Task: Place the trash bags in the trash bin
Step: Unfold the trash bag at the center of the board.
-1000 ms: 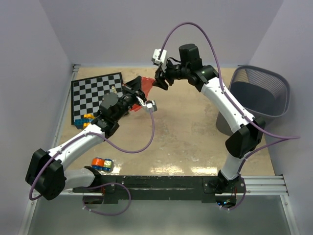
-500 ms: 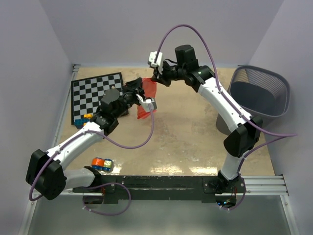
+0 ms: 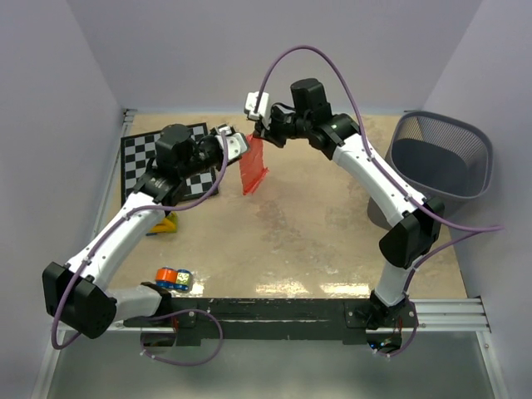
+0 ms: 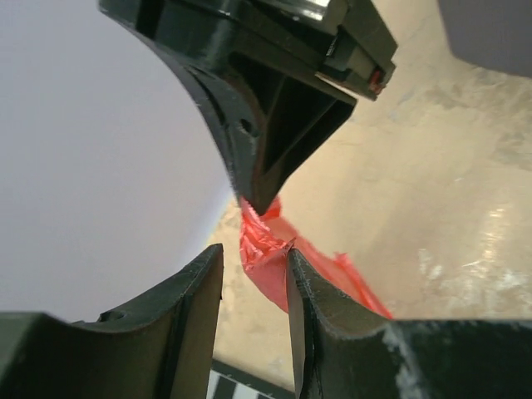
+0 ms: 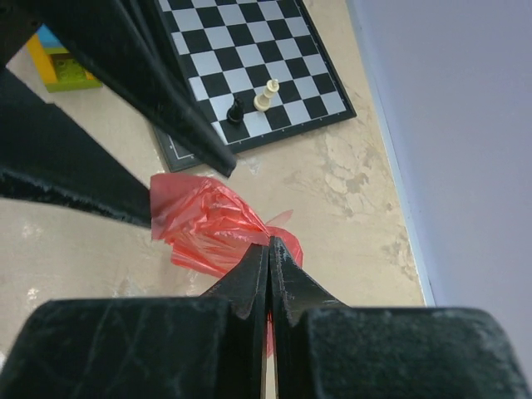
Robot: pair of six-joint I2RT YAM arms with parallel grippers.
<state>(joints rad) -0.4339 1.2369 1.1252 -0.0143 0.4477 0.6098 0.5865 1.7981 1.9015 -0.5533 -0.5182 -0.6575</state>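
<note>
My right gripper (image 3: 260, 133) was pinched tight on the trash bag (image 3: 254, 166), which hung well left of the trash bin (image 3: 462, 135); my left gripper (image 3: 237, 141) stood spread beside the bag, holding nothing; carrying over and dropping in remained.

I am pinching the trash bag (image 5: 208, 224) in my right jaws, and it is looking like thin, translucent red-orange plastic film, crinkled and faintly shiny. Those jaws are showing matt black plastic with a slightly grainy face. The table (image 3: 316, 224) is gleaming, a smooth mottled beige surface catching glare. The trash bin (image 3: 449, 131) is reading as dark grey wire mesh, matt.
</note>
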